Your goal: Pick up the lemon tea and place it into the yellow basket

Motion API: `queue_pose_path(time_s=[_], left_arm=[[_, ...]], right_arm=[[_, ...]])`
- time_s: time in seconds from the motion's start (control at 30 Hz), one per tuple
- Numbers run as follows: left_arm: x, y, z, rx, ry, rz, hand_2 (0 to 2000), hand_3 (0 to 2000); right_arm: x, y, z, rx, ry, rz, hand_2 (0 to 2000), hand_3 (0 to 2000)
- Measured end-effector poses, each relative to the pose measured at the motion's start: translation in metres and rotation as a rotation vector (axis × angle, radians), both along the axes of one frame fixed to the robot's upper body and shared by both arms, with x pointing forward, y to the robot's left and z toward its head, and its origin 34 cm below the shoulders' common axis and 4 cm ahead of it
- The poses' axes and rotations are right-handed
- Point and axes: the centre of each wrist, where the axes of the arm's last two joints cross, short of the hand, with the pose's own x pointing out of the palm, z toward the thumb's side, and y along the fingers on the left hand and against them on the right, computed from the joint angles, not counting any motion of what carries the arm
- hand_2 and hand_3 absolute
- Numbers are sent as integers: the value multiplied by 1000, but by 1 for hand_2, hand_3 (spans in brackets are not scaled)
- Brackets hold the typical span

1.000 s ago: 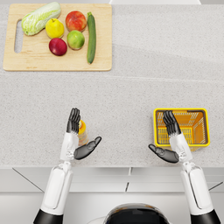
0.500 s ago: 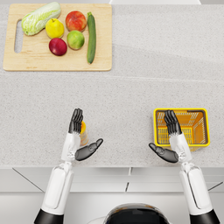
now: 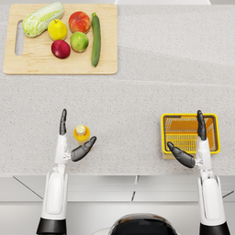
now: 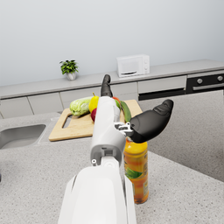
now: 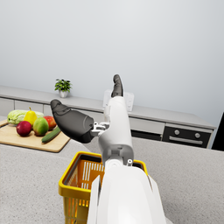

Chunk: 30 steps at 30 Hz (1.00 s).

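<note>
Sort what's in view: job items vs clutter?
Job: lemon tea bottle, standing between the open left hand's thumb and fingers; yellow basket; right hand, open over the basket.

Clutter: cutting board with cabbage, cucumber and fruit; microwave; potted plant.

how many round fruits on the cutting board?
4, clustered between cabbage and cucumber on the cutting board: yellow fruit, red-orange fruit, dark red fruit, green fruit. None looks hidden.
</note>
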Motion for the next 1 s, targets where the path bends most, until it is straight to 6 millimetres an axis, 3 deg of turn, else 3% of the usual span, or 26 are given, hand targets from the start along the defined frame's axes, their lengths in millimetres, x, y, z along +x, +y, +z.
queue_pose_path(time_s=[0.3,0.57,0.6,0.63,0.77,0.9,1.0], left_arm=[[25,0,-67,-9,266,39,0,0],[37,-9,-103,-14,418,45,0,0],[38,-9,-105,-16,428,46,1361,327],[38,-10,-107,-20,435,27,2000,653],[37,-10,-106,-33,431,41,2000,1960],[37,-11,-88,-58,359,-4,2000,2000],[37,-21,-51,-62,223,-65,2000,2000]], right_arm=[[0,5,-1,10,2,6,0,0],[0,8,-5,23,14,11,0,0],[0,8,-5,24,14,11,0,0],[0,8,-6,26,16,11,0,0],[0,10,-7,32,23,15,0,0],[3,21,-8,39,25,51,0,0],[6,42,-13,38,48,120,0,0]])
